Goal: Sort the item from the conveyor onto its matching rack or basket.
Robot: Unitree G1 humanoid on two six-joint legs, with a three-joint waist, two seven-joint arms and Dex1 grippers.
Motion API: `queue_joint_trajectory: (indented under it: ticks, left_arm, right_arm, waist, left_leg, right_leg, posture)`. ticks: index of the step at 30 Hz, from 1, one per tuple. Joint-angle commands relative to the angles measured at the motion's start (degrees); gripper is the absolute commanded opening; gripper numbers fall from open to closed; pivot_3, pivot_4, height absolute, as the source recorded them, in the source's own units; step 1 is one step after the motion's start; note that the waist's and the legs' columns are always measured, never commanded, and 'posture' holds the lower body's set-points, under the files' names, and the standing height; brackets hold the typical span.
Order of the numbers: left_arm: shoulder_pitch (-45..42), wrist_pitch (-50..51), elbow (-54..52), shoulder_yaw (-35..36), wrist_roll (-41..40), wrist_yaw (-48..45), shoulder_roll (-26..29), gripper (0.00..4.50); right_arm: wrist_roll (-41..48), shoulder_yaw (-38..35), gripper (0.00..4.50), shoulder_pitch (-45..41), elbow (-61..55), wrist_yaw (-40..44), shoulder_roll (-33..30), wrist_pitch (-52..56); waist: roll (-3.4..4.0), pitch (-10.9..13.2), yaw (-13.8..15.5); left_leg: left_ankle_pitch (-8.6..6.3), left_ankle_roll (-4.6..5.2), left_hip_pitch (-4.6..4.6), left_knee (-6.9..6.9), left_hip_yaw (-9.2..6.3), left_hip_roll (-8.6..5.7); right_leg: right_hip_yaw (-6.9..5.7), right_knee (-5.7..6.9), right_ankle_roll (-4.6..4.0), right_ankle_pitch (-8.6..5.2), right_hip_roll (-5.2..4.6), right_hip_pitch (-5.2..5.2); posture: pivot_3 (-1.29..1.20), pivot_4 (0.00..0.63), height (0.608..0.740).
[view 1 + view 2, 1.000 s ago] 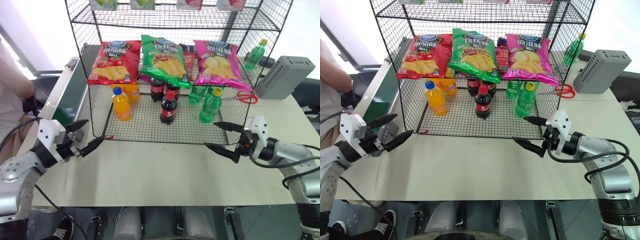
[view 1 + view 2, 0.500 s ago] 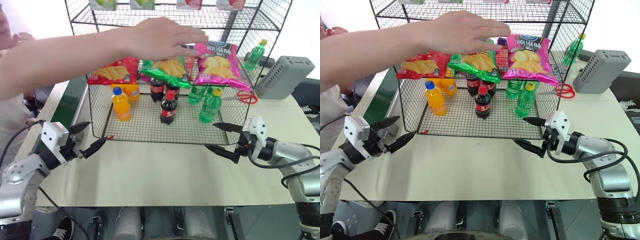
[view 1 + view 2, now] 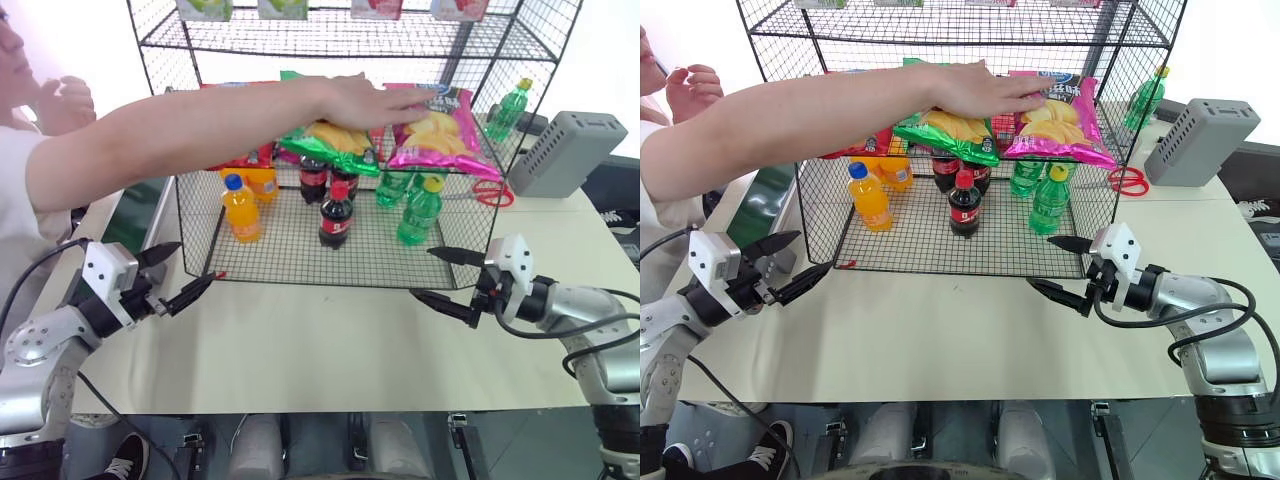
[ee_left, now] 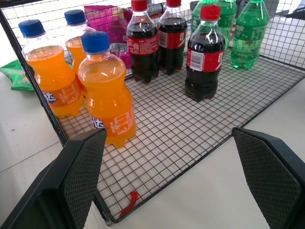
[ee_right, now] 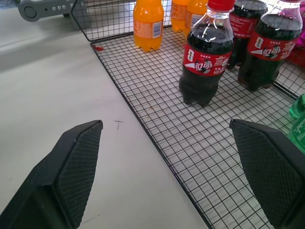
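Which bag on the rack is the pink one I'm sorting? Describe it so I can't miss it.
Start at the tall black wire rack on the table. On its middle shelf, above the bottles, the magenta-pink chip bag lies furthest right, with a person's hand reaching onto it. Its neighbour is a green chip bag.

Cream table carries black wire rack, grey box, red scissors and lone green bottle; conveyor along its left edge.
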Motion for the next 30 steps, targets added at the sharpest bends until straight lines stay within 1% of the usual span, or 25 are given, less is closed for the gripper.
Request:
queue_joint_trajectory:
  ticks: [1, 12, 16, 22, 23, 26, 30]
  left_arm:
    - [0.4, -1.1, -1.6, 0.6, 0.0, 0.2, 0.4, 4.50]
    - [0.2, -0.2, -2.4, 1.3, -1.7, 0.6, 0.0, 4.50]
    - [1.1, -1.8, -3.1, 1.4, -1.7, -0.5, 0.0, 4.50]
    - [1.1, -1.4, -3.8, 2.2, -3.7, -0.5, -0.4, 4.50]
    - [1.1, -1.3, -3.8, 2.3, -3.9, -0.4, -0.5, 4.50]
    - [1.0, -1.1, -3.6, 2.5, -4.4, 0.0, -0.5, 4.50]
    - [1.5, -1.2, -3.8, 2.7, -5.3, -0.4, -0.6, 4.50]
  right_arm:
    - [0.0, 0.0, 4.45, -1.3, -0.1, 0.3, -0.2, -1.3]
    - [0.2, -0.1, 4.45, -1.7, 0.2, 0.2, 0.2, -1.1]
    - [0.7, -0.1, 4.45, -1.6, 0.2, 0.5, 0.6, -1.2]
    - [1.2, -0.1, 4.45, -1.0, -0.1, 1.0, 0.9, -1.5]
    - [1.9, -0.3, 4.45, -0.8, -0.4, 1.2, 1.0, -1.2]
    - [8.3, -3.2, 4.45, -1.4, -1.8, 0.6, 2.5, 3.2]
    - [10.9, -4.2, 4.45, -1.4, -2.8, 0.4, 2.9, 4.0]
  waist:
    - [0.00, 0.0, 0.0]
    - [0.00, 0.0, 0.0]
    - [0.00, 0.0, 0.0]
    - [0.00, 0.0, 0.0]
    - [0.00, 0.0, 0.0]
    - [0.00, 0.0, 0.0]
    - [0.00, 0.0, 0.0]
  left_leg:
    - [0.00, 0.00, 0.00, 0.00, 0.00, 0.00]
    - [0.00, 0.00, 0.00, 0.00, 0.01, 0.00]
    - [0.00, 0.00, 0.00, 0.00, 0.00, 0.00]
    - [0.00, 0.00, 0.00, 0.00, 0.00, 0.00]
    - [0.00, 0.00, 0.00, 0.00, 0.00, 0.00]
    - [0.00, 0.00, 0.00, 0.00, 0.00, 0.00]
    - [0.00, 0.00, 0.00, 0.00, 0.00, 0.00]
  right_leg:
    - [0.00, 0.00, 0.00, 0.00, 0.00, 0.00]
    - [0.00, 0.00, 0.00, 0.00, -0.01, 0.01]
    - [0.00, 0.00, 0.00, 0.00, -0.01, 0.00]
    - [0.00, 0.01, 0.00, 0.00, 0.00, 0.01]
    - [0.00, 0.01, 0.00, 0.00, 0.00, 0.00]
    - [0.00, 0.01, 0.00, 0.00, 0.00, 0.01]
    - [0.00, 0.01, 0.00, 0.01, -0.01, 0.01]
  posture:
    - [0.00, 0.150, 0.740]
    - [0.00, 0.150, 0.740]
    - [0.00, 0.150, 0.740]
    - [0.00, 0.150, 0.740]
    - [0.00, 0.150, 0.740]
    - [0.00, 0.150, 0.740]
    - [0.00, 0.150, 0.740]
